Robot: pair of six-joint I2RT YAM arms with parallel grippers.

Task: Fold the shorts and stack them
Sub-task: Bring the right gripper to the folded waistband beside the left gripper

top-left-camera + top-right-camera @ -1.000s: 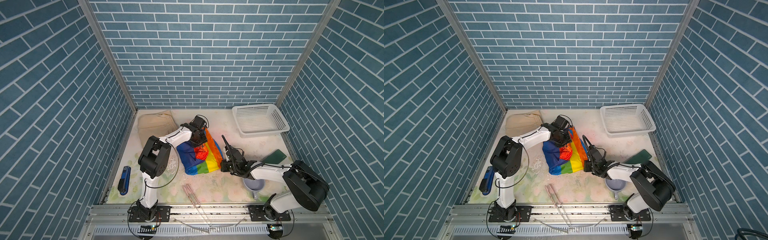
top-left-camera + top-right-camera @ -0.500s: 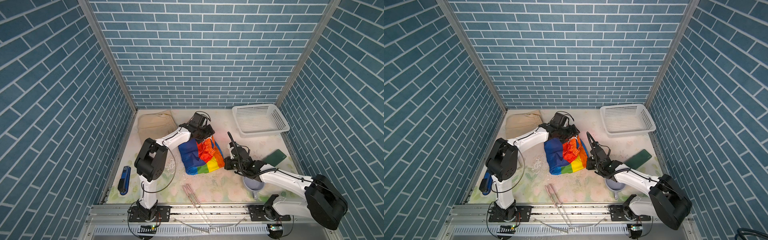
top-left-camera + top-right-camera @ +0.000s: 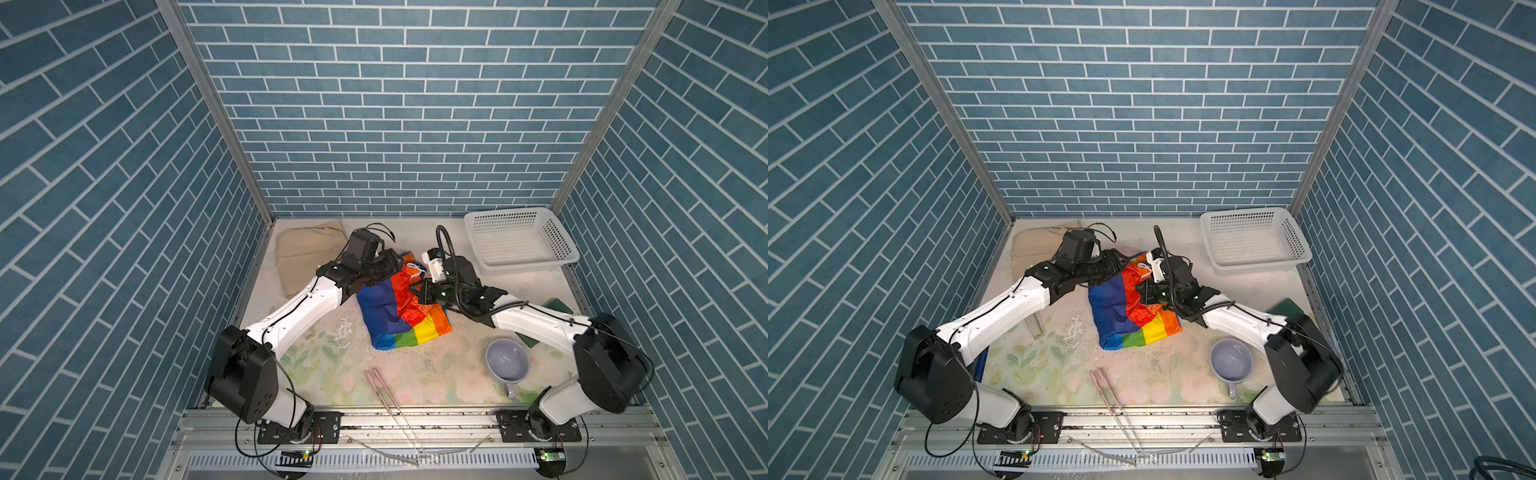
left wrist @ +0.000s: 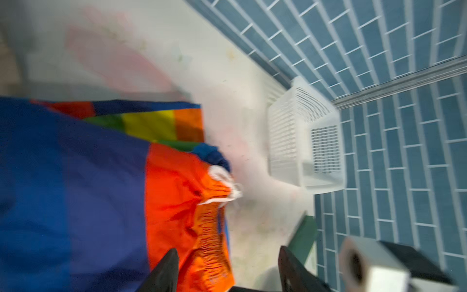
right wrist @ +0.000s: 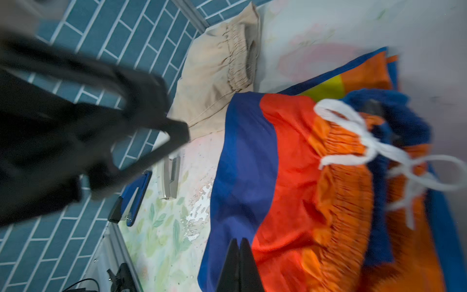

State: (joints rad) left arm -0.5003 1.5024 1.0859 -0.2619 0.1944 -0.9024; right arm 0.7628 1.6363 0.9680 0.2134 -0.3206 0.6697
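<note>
The rainbow-striped shorts (image 3: 392,309) (image 3: 1121,309) lie loosely spread mid-table, orange waistband and white drawstring (image 5: 379,144) toward the back. The beige shorts (image 3: 307,257) (image 3: 1034,249) lie folded in the back left corner, gathered waist showing in the right wrist view (image 5: 222,63). My left gripper (image 3: 395,268) (image 4: 227,268) is open well above the striped shorts' back edge, with nothing between its fingers. My right gripper (image 3: 415,289) (image 5: 238,252) hovers shut over the blue and red stripes; I see no cloth between its tips.
A white basket (image 3: 519,245) (image 3: 1254,245) stands back right. A lavender mug (image 3: 507,365) and a dark green flat item (image 3: 559,307) lie by the right arm. Pink chopsticks (image 3: 384,395) lie near the front edge. A silver stapler (image 5: 170,177) and blue object (image 5: 134,199) sit left.
The striped shorts dropped from a raised bunch into a flatter spread. My left gripper drew back to their rear edge. My right gripper moved left and back over them.
</note>
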